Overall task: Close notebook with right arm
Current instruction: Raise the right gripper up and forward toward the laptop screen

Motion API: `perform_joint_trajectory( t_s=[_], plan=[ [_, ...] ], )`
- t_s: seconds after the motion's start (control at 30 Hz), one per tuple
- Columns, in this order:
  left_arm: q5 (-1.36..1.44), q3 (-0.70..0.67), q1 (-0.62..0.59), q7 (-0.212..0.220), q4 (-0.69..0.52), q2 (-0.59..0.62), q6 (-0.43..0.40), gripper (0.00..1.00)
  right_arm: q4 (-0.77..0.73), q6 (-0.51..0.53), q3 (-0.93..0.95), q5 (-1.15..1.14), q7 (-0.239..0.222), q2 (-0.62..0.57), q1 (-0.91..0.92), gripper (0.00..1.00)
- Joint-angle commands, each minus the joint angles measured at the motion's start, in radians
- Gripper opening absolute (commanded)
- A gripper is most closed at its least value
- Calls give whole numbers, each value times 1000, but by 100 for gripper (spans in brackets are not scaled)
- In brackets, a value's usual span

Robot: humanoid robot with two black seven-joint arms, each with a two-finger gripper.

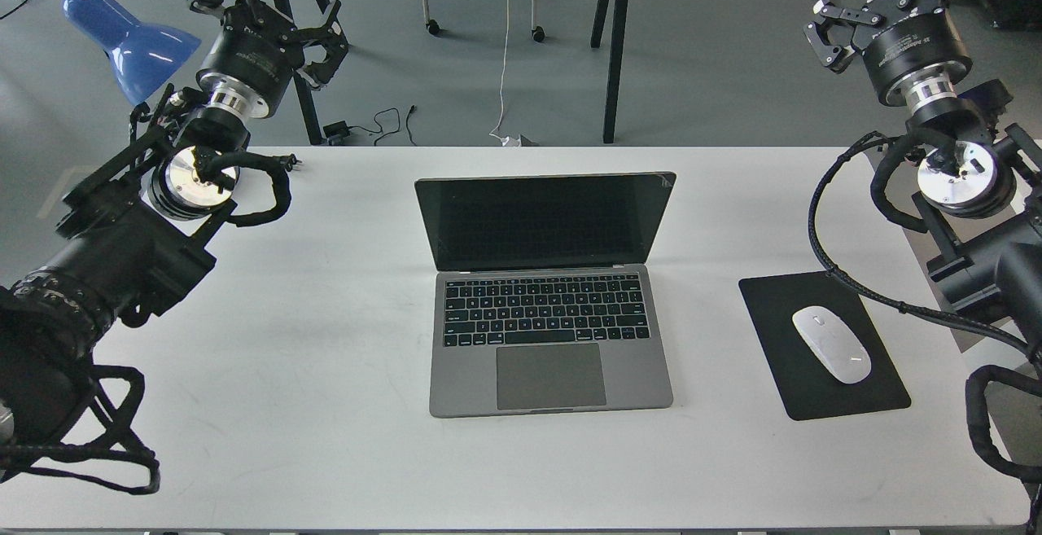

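Note:
The notebook [553, 331] lies open in the middle of the white table [326, 405], its dark screen [544, 221] tilted back and its keyboard and trackpad toward me. My right arm comes in from the right edge. Its gripper [887, 2] is held high beyond the table's far right corner, well away from the notebook, fingers spread and holding nothing. My left gripper [269, 10] hangs beyond the far left corner beside the blue lamp, also open and holding nothing.
A black mouse pad [871, 388] with a white mouse [832, 344] lies right of the notebook. A blue lamp [130, 38] stands at the far left. Black sleeved cables [855, 274] trail from the right arm over the table's right edge. Table legs and cords stand on the floor behind.

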Motion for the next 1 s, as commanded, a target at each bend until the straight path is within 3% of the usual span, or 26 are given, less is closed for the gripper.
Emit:
perform_joint_trajectory(
  t_s=[0.0, 0.2, 0.6, 0.77, 0.97],
  plan=[
    [1, 0, 2, -4, -2, 0, 0, 100, 0, 11, -17, 0, 1, 0, -10, 100],
    [-3, -2, 2, -7, -2, 2, 0, 100, 0, 13, -50, -6, 4, -11, -14, 100],
    [-5, -5, 3, -9, -2, 2, 0, 100, 0, -53, -454, -21, 3, -2, 149, 100],
    [-5, -6, 3, -9, -2, 2, 0, 100, 0, -114, -622, -57, 3, 64, 218, 100],
    [-5, -5, 3, -7, -2, 2, 0, 100, -32, -131, -653, -81, 3, 124, 226, 100]
  ],
)
